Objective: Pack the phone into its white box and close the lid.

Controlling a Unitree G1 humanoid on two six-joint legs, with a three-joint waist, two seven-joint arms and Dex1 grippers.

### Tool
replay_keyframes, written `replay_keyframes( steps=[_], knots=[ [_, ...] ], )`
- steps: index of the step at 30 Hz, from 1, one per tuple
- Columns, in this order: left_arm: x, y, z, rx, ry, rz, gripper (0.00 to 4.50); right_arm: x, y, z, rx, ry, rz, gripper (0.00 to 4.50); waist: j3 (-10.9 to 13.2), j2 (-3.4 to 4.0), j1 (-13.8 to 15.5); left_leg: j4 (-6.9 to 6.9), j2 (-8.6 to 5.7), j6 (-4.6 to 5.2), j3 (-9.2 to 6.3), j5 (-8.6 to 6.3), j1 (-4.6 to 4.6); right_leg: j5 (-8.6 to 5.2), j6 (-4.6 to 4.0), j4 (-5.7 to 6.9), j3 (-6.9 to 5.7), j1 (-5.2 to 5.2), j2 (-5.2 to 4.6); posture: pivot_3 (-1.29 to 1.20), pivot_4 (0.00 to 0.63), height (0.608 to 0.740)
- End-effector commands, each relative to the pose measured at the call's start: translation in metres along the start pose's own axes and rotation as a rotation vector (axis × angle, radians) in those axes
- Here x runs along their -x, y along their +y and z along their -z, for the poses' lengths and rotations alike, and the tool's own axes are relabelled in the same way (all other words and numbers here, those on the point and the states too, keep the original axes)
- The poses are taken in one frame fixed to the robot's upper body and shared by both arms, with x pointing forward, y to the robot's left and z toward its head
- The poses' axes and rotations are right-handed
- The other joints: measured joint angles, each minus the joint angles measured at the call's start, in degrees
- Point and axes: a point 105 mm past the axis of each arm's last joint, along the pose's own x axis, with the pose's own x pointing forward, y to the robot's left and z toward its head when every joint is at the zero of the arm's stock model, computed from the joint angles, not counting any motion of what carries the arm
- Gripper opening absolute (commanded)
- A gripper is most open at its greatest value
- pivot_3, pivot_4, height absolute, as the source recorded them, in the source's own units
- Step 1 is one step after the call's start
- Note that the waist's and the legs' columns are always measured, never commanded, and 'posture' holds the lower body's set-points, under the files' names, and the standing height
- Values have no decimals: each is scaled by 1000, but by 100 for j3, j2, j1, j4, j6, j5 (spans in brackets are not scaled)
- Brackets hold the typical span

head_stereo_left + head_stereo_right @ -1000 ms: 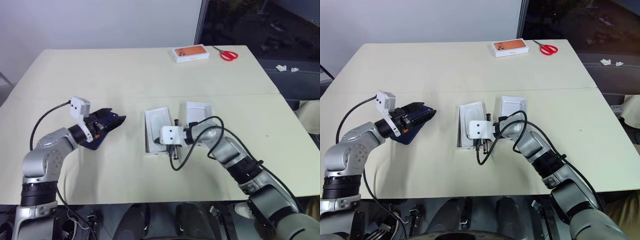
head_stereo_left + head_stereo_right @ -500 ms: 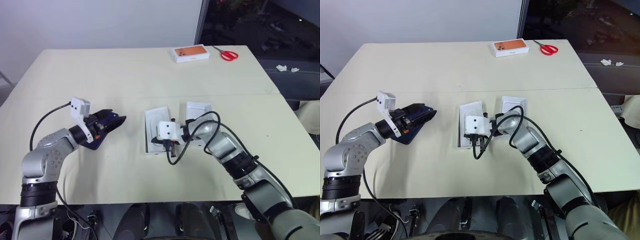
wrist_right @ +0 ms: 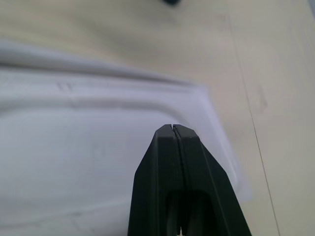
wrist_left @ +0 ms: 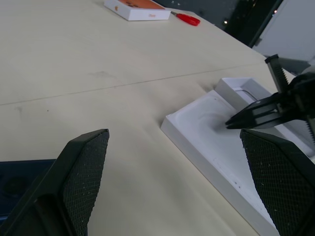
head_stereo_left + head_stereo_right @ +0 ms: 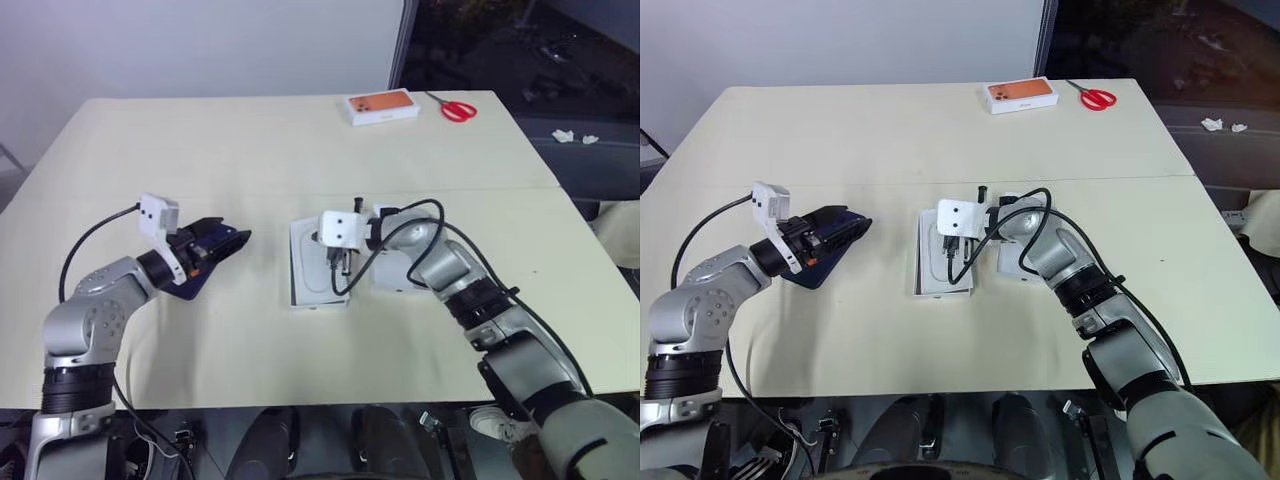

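Observation:
The dark navy phone (image 5: 818, 270) lies at the table's left, under my left gripper (image 5: 225, 240). That gripper is open, with bare table between its fingers in the left wrist view; I cannot tell whether it touches the phone. The white box (image 5: 305, 287) sits mid-table with its moulded insert facing up. My right gripper (image 5: 337, 266) is shut and hangs just over the insert's recess, holding nothing. The lid (image 4: 236, 84) lies open side up right beside the box, partly hidden by my right arm.
A white box with an orange phone picture (image 5: 381, 106) and red scissors (image 5: 457, 109) lie at the far edge of the table. My right wrist's black cable (image 5: 345, 285) droops over the box. A seam (image 5: 200, 190) crosses the table.
My shut right gripper moved from the box's near part up and away to over the far end of the insert. The left gripper and phone stayed put.

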Motion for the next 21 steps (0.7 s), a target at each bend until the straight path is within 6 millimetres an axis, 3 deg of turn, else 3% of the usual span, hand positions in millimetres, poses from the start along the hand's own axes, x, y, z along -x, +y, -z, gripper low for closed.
replay_keyframes(
  steps=[1,7,9,12,21],
  knots=[
    [0,-6,-11,-45,-39,15,4500,0,4,1,87,16,-29,19,0,0,-6,0,0,0,1,0,0,0,0,1,1,0,0,0,150,740],
    [2,-5,-12,-46,-40,9,4500,1,32,2,89,3,-164,19,0,0,-8,0,1,-1,0,1,0,0,0,1,0,2,2,0,150,740],
    [2,-4,-12,-44,-42,4,4500,0,33,-8,56,-40,-171,19,0,0,4,1,1,-1,-1,1,0,0,0,1,0,4,1,0,150,740],
    [2,-5,-12,-43,-45,2,4500,-1,30,-18,28,-74,-151,19,0,0,0,4,0,0,-1,0,0,0,0,2,0,6,1,0,150,740],
    [2,-4,-12,-44,-45,-3,4500,1,12,-24,-3,-91,-69,19,0,0,-2,2,1,-1,-1,1,1,0,0,2,0,3,2,0,150,740]
  ],
)
